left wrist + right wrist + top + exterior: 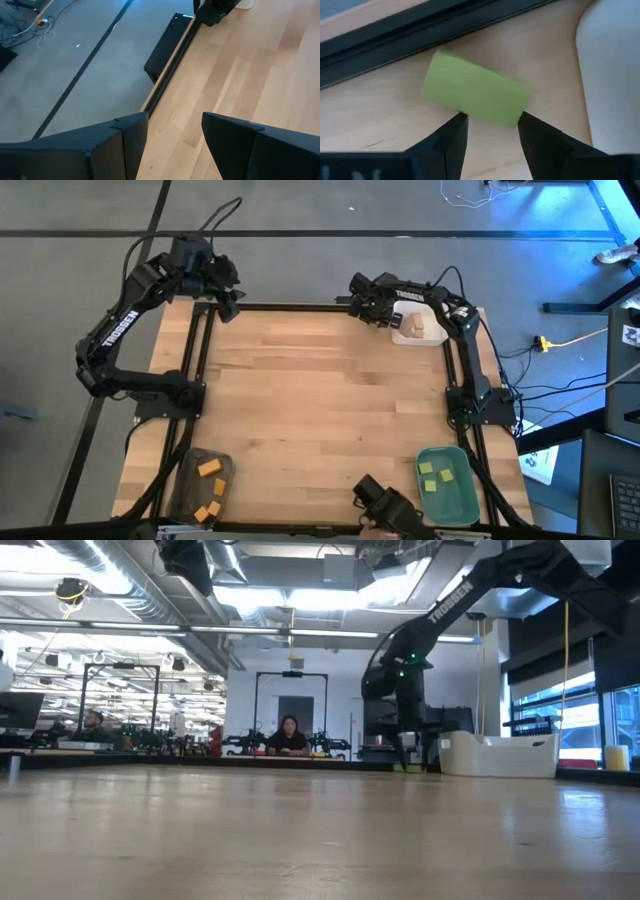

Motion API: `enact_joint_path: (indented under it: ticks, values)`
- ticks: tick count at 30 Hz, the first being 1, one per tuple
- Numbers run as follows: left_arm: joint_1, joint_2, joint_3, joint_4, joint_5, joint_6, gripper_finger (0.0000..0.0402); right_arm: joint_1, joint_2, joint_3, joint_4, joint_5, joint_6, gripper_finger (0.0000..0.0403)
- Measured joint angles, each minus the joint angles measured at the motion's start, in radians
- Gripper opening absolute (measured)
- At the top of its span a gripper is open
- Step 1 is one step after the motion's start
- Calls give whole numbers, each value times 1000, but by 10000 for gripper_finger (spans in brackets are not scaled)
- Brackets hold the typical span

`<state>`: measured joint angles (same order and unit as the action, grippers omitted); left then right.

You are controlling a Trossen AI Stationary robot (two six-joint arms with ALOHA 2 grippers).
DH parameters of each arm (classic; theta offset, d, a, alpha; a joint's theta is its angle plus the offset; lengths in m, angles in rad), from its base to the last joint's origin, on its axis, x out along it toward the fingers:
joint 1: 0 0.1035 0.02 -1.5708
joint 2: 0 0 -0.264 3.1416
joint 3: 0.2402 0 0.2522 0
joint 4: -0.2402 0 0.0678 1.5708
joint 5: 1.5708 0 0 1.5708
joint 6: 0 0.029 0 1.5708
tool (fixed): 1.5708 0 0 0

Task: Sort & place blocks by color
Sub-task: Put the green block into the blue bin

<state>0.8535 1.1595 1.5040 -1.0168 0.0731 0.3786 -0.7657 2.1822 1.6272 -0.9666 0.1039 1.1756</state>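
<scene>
Orange blocks (pixel 210 469) fill the grey tray, green blocks (pixel 436 475) the green, tan blocks (pixel 417 331) the white.

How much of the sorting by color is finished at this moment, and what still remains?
Done: orange blocks lie in the grey tray, green blocks in the green tray, tan blocks in the white tray.
In hand: the right gripper, open, hovers over one green block on the table.
Left: carrying it to the green tray.

Trays – grey (pixel 188 470), green (pixel 462 490), white (pixel 432 337).
</scene>
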Motion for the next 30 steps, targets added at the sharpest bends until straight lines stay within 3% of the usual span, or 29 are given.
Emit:
enact_joint_path:
  ticks: [7, 20, 30]
  values:
    - [18, 0, 0, 0, 0, 0, 179, -20, 0, 0, 11, -4, -12, 174]
    - [19, 0, 0, 0, 0, 0, 179, -24, 0, -1, 42, -21, -298, 174]
    - [19, 0, 0, 0, 0, 0, 179, 6, 1, -1, 202, -199, -451, 174]
